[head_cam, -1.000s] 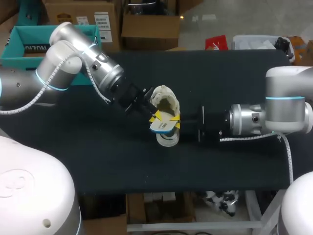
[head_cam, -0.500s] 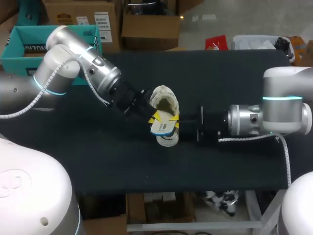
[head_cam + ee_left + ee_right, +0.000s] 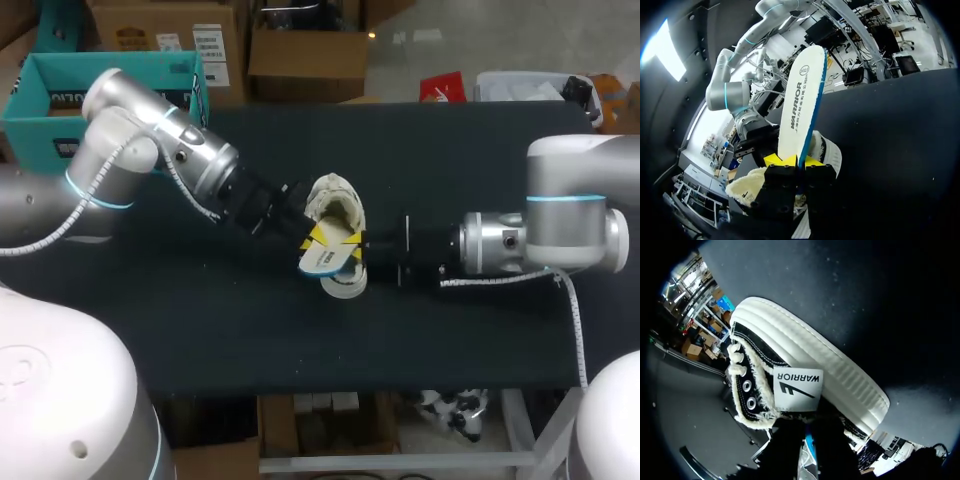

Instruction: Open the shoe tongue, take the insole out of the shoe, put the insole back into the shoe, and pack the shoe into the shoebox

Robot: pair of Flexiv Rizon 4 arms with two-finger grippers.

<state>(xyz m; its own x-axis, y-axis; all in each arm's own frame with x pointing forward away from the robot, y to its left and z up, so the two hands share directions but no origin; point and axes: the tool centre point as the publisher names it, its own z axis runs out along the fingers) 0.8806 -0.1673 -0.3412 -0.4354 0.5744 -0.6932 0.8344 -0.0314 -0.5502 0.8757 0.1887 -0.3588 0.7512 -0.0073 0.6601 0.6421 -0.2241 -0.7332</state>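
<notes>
The left gripper (image 3: 793, 161) is clenched on the insole (image 3: 800, 100), its two yellow tips pressing the insole's lower end from both sides. The insole is white with a blue edge and stands up tall and on edge ahead of the fingers, tilted a little. Just under and beside the gripper lies the shoe (image 3: 340, 205), its cream fleece lining showing at the open collar. In the head view the insole is held over the middle of the shoe, slanting toward the near left; whether its lower end sits inside the opening cannot be told. The shoe rests on the black table (image 3: 480, 150) near the middle, with its fleecy opening toward the far side and its white heel toward the near side. The right gripper (image 3: 358, 242) is at the shoe's right side, right up against it. Its wrist view is filled by the shoe's ribbed white sole, black upper, metal eyelets, fleece trim and a white label, but whether this gripper is clasping the shoe or only beside it cannot be told. The left arm (image 3: 150, 140) comes in from the far left and slants down toward the shoe. The right arm (image 3: 560, 215) comes in from the right and lies level across the table. A teal box (image 3: 60, 68) stands open at the far left, well apart from the shoe.
</notes>
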